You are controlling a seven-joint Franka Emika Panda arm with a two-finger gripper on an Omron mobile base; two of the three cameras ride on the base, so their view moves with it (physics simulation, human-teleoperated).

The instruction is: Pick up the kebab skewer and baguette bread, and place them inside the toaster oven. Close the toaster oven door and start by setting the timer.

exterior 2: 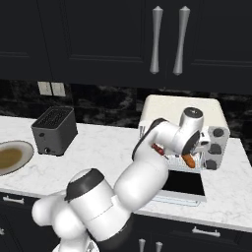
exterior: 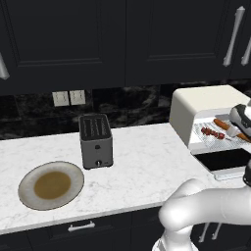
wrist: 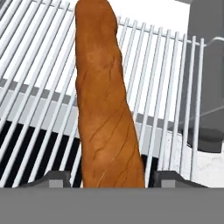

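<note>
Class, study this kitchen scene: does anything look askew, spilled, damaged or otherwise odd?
Nothing spilled or broken. The baguette bread lies on the toaster oven's wire rack with its near end overhanging the rack's front edge, beside the kebab skewer.

I log: baguette bread (wrist: 105, 109), matt orange-brown crust, cracked and rough. Wire rack (wrist: 166, 87), thin pale metal bars, smooth. Toaster oven (exterior: 206, 100), cream shell, smooth satin. Its door (exterior: 223, 161), dark glossy glass. Counter (exterior: 142, 162), white polished marble. Slot toaster (exterior: 96, 142), dark-grey brushed metal.

Arm outstretched, hand (wrist: 113, 178) (fingers parted)
</note>
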